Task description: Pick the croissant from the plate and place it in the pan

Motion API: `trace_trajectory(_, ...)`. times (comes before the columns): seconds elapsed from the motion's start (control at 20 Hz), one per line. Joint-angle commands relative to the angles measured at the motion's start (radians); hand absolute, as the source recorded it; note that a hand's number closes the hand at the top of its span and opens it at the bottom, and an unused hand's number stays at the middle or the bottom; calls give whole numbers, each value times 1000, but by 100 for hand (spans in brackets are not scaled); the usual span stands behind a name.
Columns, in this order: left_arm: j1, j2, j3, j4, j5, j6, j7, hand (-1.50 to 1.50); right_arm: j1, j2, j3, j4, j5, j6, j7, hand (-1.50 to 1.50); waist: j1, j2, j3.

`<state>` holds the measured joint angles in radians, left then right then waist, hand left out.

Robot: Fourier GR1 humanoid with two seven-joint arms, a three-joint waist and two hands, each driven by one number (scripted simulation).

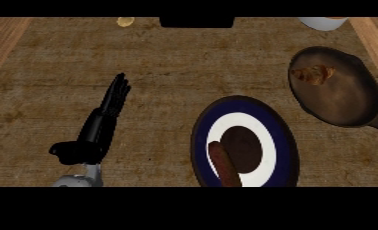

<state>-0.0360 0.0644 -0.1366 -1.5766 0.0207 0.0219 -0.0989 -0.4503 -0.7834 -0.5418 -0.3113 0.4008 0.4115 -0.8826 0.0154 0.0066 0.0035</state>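
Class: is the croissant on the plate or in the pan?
In the pan: the croissant lies inside its rim, toward the upper left, apart from the plate.

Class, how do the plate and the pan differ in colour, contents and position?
The plate is blue-rimmed with a white ring; the pan is plain dark brown. The plate holds a long brown item; the pan holds the croissant. The plate lies nearer the robot, the pan farther right. Both are round.
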Motion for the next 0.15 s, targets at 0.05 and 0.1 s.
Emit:
trace_trajectory(0.05,-8,-9,2,27,-13,9,-8,0,27,15,7,10,-12,36,-183,-150,0,1,0)
trace_trajectory(0.1,-11,-14,-7,28,-21,9,-17,0,17,-17,14,10,-10,60,-172,-150,-1,0,0)
